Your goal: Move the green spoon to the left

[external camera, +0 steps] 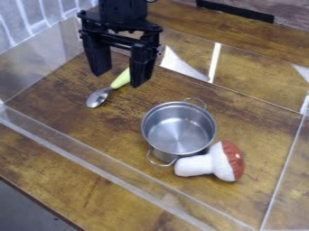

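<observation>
The green spoon (107, 90) lies on the wooden table, its silver bowl toward the lower left and its yellow-green handle running up to the right, partly hidden behind my fingers. My gripper (118, 70) hangs straight down over the handle end, open, with one black finger on each side of the handle. Nothing is held between the fingers.
A steel pot (179, 128) stands to the lower right of the spoon. A toy mushroom (215, 161) with a white stem and red-brown cap lies against the pot's near side. Clear plastic walls (85, 149) ring the wooden table.
</observation>
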Robot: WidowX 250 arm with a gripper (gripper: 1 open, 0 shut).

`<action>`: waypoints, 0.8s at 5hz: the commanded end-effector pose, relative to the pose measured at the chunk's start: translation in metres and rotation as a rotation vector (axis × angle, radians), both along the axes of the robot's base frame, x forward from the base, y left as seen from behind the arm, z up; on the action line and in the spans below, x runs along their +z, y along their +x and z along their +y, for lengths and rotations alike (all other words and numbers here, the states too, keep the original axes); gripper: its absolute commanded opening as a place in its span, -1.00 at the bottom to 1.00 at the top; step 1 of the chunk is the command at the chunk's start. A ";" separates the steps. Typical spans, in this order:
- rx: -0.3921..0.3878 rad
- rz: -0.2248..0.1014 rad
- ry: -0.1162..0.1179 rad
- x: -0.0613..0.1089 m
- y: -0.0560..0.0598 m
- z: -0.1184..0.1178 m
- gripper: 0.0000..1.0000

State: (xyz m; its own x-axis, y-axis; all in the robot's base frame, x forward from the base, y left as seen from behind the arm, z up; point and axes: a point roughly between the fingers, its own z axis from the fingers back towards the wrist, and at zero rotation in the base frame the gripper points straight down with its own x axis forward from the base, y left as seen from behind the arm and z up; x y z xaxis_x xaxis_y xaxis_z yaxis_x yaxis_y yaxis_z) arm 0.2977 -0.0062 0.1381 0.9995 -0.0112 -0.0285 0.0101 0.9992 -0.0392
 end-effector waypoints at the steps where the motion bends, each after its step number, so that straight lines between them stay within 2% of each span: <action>1: -0.009 -0.029 -0.004 0.010 -0.001 -0.002 1.00; 4: -0.017 -0.025 -0.009 0.010 0.000 0.000 1.00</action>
